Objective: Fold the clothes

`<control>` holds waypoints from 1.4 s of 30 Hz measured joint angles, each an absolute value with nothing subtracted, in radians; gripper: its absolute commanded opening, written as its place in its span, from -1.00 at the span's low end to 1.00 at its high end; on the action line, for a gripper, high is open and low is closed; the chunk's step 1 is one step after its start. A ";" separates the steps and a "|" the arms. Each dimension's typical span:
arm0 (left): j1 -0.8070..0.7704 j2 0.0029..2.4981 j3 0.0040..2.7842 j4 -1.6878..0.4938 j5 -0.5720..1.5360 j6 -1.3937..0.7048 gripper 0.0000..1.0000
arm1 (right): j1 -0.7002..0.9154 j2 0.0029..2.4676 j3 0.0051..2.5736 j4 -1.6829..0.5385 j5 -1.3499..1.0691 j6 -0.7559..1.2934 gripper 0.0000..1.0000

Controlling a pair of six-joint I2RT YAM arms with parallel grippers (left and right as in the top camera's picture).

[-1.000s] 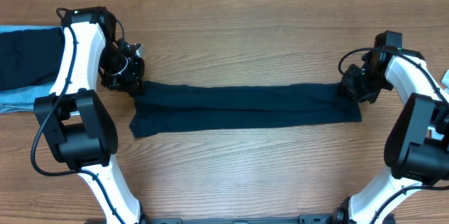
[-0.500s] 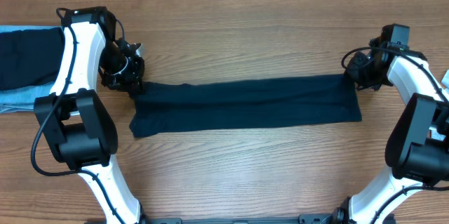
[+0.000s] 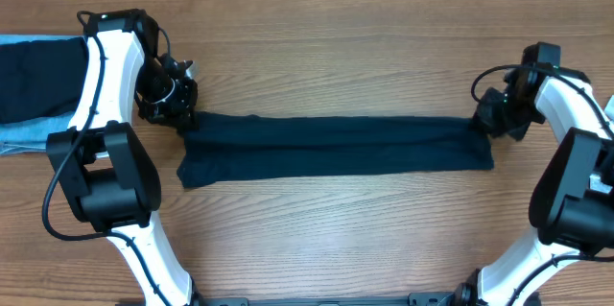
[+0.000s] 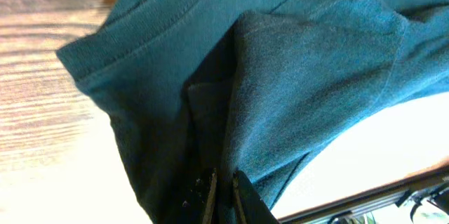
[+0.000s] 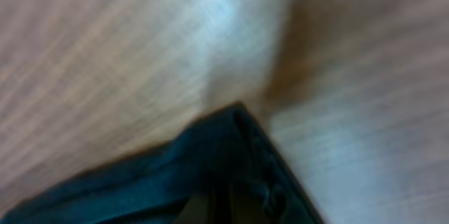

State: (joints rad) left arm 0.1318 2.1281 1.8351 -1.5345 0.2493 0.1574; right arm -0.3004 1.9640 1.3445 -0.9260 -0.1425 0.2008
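A dark teal garment lies stretched in a long strip across the wooden table. My left gripper is shut on its left top corner; the left wrist view shows the fingers pinching bunched teal cloth near a hem. My right gripper is shut on the right top corner; in the right wrist view the blurred dark cloth covers the fingers, which sit low over the table.
A folded dark garment lies on a light blue one at the far left edge of the table. Both arm bases stand at the near side, left and right.
My right gripper lifted the right corner up and away, then brought it back down towards the near side. The strip's top edge shifted with it. The left gripper stayed still.
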 measured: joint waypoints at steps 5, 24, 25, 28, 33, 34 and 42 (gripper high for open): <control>0.133 2.128 1.835 -1.561 0.248 0.157 -0.42 | -0.319 1.962 1.356 -0.963 -0.138 0.211 -0.57; 0.133 2.128 1.835 -1.514 0.359 0.158 0.11 | -0.326 1.892 1.475 -0.975 -0.242 0.182 -0.14; 0.131 2.128 1.835 -1.518 0.371 0.160 0.15 | -0.326 1.890 1.476 -0.981 -0.251 0.183 -0.10; 0.115 2.128 1.835 -1.518 0.389 0.161 0.15 | -0.323 1.888 1.477 -0.995 -0.282 0.182 -0.05; 0.055 2.128 1.835 -1.458 0.341 0.160 0.15 | -0.303 1.888 1.477 -1.004 -0.300 0.183 -0.03; 0.045 2.128 1.835 -1.430 0.330 0.157 0.15 | -0.298 1.888 1.477 -1.003 -0.301 0.182 -0.03; 0.034 2.126 1.730 -1.285 0.247 0.137 0.13 | -0.281 1.888 1.477 -0.995 -0.311 0.183 -0.03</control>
State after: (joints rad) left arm 0.0338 2.1258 1.7298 -1.2850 0.2466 0.1371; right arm -0.2810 1.8881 1.4769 -0.9947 -0.3107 0.1825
